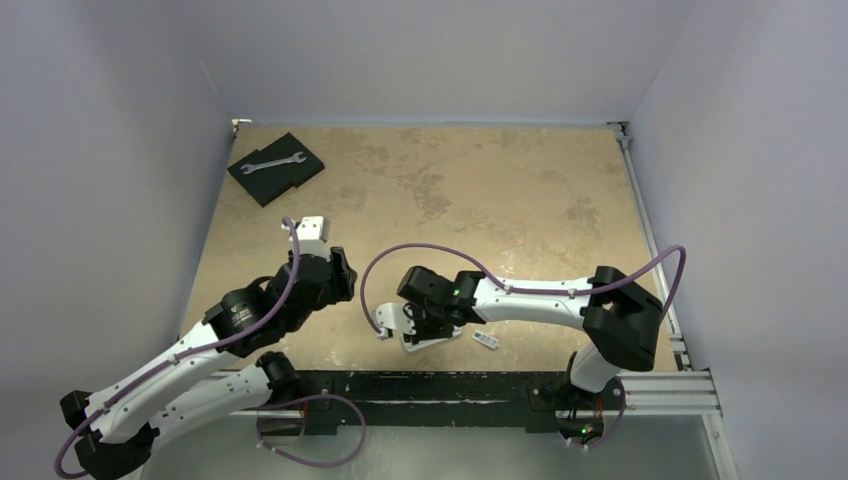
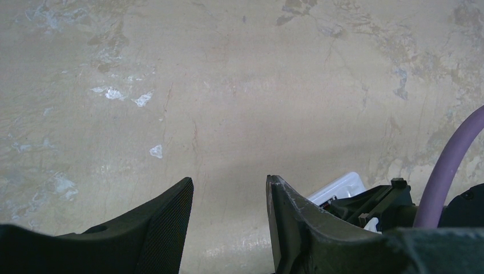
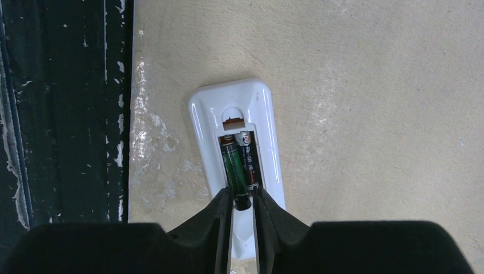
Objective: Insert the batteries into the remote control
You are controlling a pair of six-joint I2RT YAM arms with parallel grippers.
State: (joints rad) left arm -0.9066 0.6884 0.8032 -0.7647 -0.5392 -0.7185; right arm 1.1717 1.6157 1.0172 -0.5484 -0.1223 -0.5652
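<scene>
Clearly, the task is near its end. The remote (image 3: 263,120) lies face down on the table (image 3: 371,85), close to the near edge and beside the dark rail (image 3: 63,114), with its bay open upward. Both batteries (image 3: 249,160) are already inside the bay, side by side along its length. The right one looks flat and seated. The green battery (image 3: 231,162), on the left, I judge to be not fully home. Its near end sits between the tips of the right gripper (image 3: 242,198) and seems to reach a little over the edge of the bay. The fingers hide that part, so I am not sure.

The fingers of the right gripper stand only a little apart, close on both sides of this battery's end. Whether they really press it or only flank it, I cannot tell. The left gripper (image 2: 228,194) hovers over bare table. Its fingers are partly apart with nothing between them, so it holds nothing.

What is left, in my judgement, is to push the green battery down until it lies level and then let it go. A small white piece (image 1: 486,340) lies on the table just to the right of the remote. It may be the cover, though it is too small to be sure. If so, it is not yet put on.
</scene>
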